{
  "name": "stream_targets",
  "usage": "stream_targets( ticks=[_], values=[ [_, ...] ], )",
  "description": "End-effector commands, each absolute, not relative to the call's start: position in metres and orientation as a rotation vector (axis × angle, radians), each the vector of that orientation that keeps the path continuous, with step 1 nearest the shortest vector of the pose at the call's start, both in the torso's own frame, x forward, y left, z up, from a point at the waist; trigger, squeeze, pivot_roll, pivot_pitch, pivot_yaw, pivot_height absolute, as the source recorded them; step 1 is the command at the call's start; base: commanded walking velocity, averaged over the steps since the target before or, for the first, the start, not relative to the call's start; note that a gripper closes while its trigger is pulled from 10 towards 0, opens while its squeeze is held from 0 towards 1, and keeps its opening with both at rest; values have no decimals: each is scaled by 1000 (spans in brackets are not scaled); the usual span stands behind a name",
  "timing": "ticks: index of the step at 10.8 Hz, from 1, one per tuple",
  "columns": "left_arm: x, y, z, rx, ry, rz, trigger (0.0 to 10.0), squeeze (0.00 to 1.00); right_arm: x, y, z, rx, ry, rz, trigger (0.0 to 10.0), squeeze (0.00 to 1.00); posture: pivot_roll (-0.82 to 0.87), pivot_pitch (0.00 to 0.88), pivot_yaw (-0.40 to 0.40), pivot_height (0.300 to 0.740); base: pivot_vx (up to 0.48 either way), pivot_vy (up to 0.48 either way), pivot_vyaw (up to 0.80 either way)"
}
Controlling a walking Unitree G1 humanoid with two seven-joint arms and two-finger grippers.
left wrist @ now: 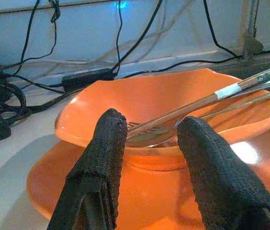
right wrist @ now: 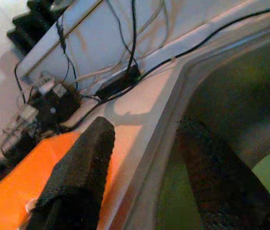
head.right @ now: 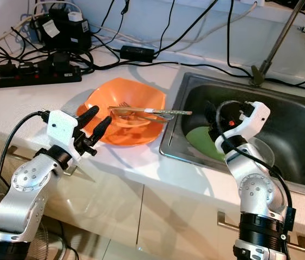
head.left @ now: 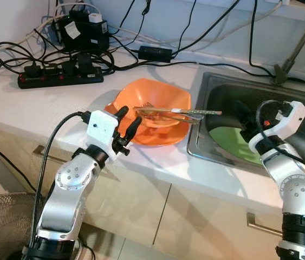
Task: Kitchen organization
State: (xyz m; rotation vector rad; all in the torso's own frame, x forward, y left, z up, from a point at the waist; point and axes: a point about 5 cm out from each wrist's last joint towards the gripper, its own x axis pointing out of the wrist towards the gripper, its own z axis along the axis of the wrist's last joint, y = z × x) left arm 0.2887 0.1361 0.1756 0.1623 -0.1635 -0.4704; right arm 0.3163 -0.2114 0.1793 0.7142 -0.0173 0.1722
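A white tabletop [head.left: 157, 165] runs across the scene, with a steel sink [head.left: 209, 89] set into it at 3 o'clock. Near the middle of the tabletop sits an orange plate [left wrist: 53, 184] with an orange bowl [head.left: 157, 97] resting on it. Inside the bowl lie a fork [head.left: 148, 106] and a pair of chopsticks [head.left: 195, 111], their far ends reaching out over the bowl's rim toward the sink.

The left gripper [head.left: 126, 129] is at the 8 o'clock edge of the plate, pointing toward the bowl. Its two black fingers [left wrist: 101, 163] are spread moderately apart and hold nothing; in the left wrist view the bowl and the chopsticks show between them.

The right gripper [right wrist: 144, 177] hangs over the left part of the sink, at 3 o'clock from the bowl. Its fingers [right wrist: 79, 167] are parted and empty, one on either side of the sink's left rim in the right wrist view. Below it, on the sink floor, lies a green plate [head.left: 233, 142].

At 11 o'clock on the tabletop, against the back wall, a black power strip [head.left: 60, 73] sits among tangled black cables [head.left: 141, 38] and a black adapter [head.left: 155, 52]. A faucet stem [head.left: 298, 40] rises at 1 o'clock behind the sink. Cabinet fronts [head.left: 141, 206] lie below the tabletop, and a wire basket [head.left: 0, 222] stands on the floor at 7 o'clock.
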Motion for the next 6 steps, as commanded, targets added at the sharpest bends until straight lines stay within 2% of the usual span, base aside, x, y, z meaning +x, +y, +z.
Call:
stream_targets(
  ticks=[1, 2, 4, 6],
  values=[
    [286, 134, 175, 162, -157, -489, 10000, 0, 317, -215, 187, 769, -42, 162, 10000, 1000, 203, 18, -62, 740, 0, 0, 0],
    [285, 130, 174, 162, -150, -508, 10000, 0, 316, -212, 188, 849, -45, 162, 10000, 0, 201, 16, -57, 740, 0, 0, 0],
    [284, 126, 170, 166, -135, -536, 10000, 0, 315, -210, 186, 1064, -34, 149, 10000, 0, 197, 10, -51, 740, 0, 0, 0],
    [285, 125, 168, 169, -123, -551, 10000, 0, 312, -206, 181, 1099, 16, 167, 10000, 0, 191, 10, -45, 740, 0, 0, 0]
  ],
)
